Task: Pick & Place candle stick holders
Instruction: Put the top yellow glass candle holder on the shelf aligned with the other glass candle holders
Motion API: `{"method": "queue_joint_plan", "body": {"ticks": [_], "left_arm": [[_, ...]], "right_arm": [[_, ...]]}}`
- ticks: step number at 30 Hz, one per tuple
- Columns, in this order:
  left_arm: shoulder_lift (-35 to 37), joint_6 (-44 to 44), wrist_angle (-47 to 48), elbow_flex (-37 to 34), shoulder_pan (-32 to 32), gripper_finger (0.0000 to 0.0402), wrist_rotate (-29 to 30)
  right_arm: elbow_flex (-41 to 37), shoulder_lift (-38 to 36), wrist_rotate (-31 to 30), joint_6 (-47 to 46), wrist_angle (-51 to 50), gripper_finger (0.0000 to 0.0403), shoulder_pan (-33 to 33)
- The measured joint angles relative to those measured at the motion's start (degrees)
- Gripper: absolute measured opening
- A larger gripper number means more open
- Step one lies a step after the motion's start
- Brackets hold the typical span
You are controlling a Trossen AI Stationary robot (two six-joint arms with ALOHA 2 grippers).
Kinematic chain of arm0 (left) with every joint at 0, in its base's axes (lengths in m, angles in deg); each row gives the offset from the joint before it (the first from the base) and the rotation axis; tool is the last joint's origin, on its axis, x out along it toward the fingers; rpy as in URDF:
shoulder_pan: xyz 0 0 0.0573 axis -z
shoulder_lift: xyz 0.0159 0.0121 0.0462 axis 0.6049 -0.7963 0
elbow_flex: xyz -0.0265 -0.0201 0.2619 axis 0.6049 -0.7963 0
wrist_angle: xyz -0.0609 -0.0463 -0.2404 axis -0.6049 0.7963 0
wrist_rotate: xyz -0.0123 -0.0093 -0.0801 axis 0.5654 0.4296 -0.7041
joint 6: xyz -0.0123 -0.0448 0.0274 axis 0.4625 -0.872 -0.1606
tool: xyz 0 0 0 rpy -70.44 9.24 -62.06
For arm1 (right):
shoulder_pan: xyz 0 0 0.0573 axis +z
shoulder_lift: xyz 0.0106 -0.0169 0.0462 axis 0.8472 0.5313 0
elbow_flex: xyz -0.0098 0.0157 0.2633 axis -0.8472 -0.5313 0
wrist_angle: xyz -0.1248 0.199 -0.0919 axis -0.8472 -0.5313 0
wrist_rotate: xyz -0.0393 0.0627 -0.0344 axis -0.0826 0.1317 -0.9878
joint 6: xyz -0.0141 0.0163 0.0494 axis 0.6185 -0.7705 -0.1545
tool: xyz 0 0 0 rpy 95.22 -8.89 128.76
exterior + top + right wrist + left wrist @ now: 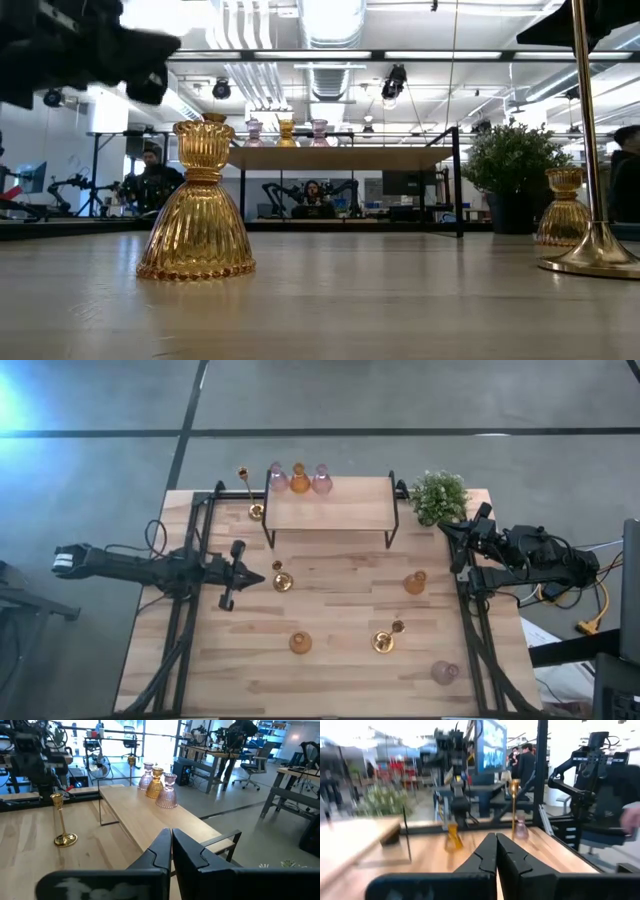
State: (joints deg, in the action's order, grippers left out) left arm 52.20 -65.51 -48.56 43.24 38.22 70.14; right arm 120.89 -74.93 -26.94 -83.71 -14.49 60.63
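Three glass candle stick holders, pink (277,478), amber (299,478) and pink (322,480), stand on the far edge of a wooden riser (330,510). More stand on the table: amber glass ones (415,582) (300,643), a pink one (444,672), and gold candlesticks (256,512) (282,582) (383,642). My left gripper (262,577) (496,842) is shut with nothing in it, just left of the middle gold candlestick. My right gripper (442,526) (171,836) is shut and empty at the table's right edge, near the plant.
A green potted plant (438,495) stands at the far right corner. The riser's black metal legs (392,530) stand on the far middle of the table. Bare wood lies in the table's near left part (210,660). People and desks show in the room beyond.
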Motion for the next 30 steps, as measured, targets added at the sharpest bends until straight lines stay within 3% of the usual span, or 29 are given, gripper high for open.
{"method": "queue_joint_plan", "body": {"ticks": [6, 22, 30], "left_arm": [[-0.02, -2.84, 0.45, -3.98, 0.00, 0.0013, -0.02], [-0.31, -1.76, 1.86, -3.98, -0.02, 0.0011, 0.01], [-0.31, -1.74, 1.86, -4.00, -0.02, 0.0013, 0.01]], "right_arm": [[0.00, 0.00, -0.02, 0.00, 0.00, 0.0008, -0.01], [0.00, 0.00, -0.02, -0.77, 0.46, 0.0008, 0.00], [0.17, 0.08, 0.77, 5.39, 18.17, 0.0008, 0.00]]}}
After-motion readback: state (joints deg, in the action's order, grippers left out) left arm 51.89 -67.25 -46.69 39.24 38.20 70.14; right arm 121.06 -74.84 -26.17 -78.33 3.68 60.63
